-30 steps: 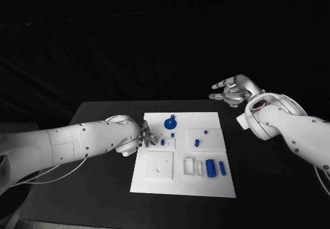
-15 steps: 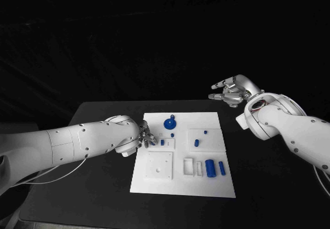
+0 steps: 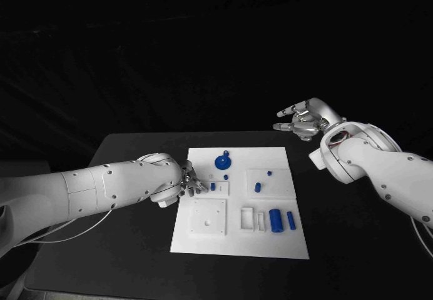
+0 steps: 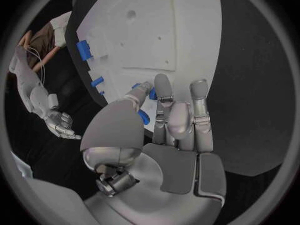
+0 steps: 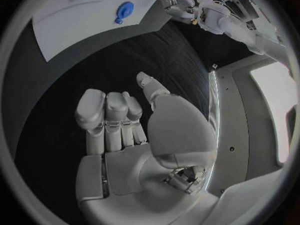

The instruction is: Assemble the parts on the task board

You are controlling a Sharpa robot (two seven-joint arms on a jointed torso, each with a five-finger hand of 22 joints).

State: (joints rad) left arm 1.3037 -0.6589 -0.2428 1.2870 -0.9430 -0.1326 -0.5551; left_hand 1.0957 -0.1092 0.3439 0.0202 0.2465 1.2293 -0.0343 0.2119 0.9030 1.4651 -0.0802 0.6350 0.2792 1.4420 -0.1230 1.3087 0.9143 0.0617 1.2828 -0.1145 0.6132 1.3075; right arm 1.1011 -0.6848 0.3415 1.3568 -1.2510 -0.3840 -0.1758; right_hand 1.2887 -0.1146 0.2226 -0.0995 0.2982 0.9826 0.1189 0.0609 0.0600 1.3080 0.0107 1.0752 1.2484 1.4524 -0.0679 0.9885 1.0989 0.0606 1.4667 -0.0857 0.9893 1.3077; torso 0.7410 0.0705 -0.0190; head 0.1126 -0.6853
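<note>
The white task board (image 3: 239,240) lies in the middle of the table. My left hand (image 3: 187,181) hovers at the board's left edge, fingers stretched toward a small blue peg (image 3: 213,185) with a narrow gap between. In the left wrist view the fingers (image 4: 164,92) lie straight over the board (image 4: 181,30), and the peg (image 4: 152,92) shows beside the thumb. My right hand (image 3: 303,119) is raised beyond the table's far right corner, fingers loosely spread and holding nothing. A round blue disc (image 3: 223,163) sits near the board's far end.
On the board lie a blue oval piece (image 3: 258,185), two blue cylinders (image 3: 276,220) near the right side, a white square block (image 3: 208,217) and a white bracket (image 3: 253,218). Black table (image 3: 135,250) surrounds the board on all sides.
My left hand's fingers have moved slightly toward the board's near side. The right hand has stayed where it was.
</note>
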